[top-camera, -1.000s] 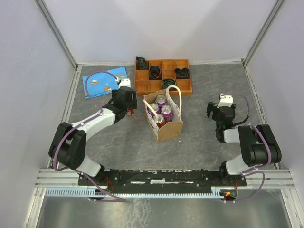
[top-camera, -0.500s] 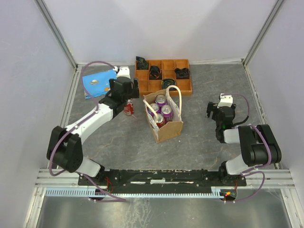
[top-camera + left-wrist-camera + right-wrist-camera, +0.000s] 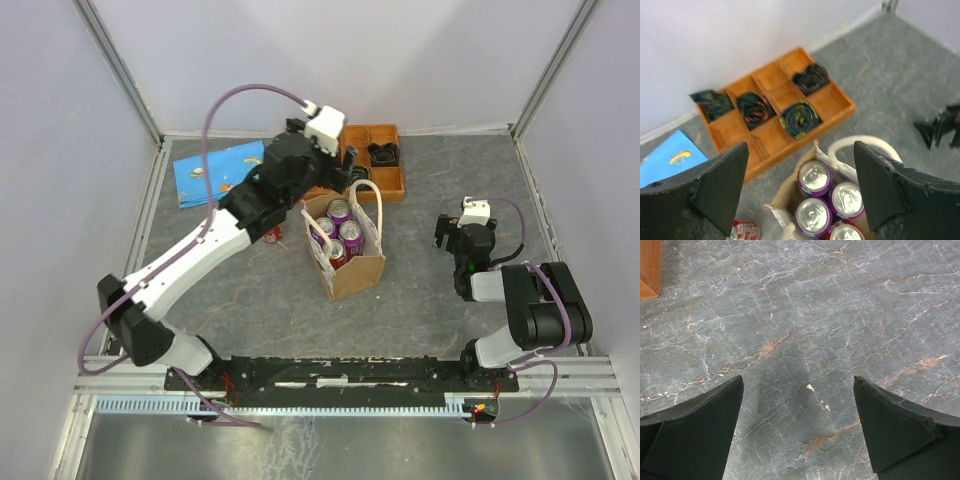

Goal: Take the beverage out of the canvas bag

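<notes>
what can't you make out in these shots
- Red can beside the bag: left arm covers most in top view; bottom edge cuts it in left wrist view.
- Cans in the bag: both views, bag walls hide the labels.
- Dark bundles in the tray: both views, too small or blurred to identify.

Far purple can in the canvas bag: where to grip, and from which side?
Grip the far purple can around its upper side wall, straight down through the open top of the canvas bag. It stands upright, lid up; bag walls block its sides. Avoid the white handle.
</notes>
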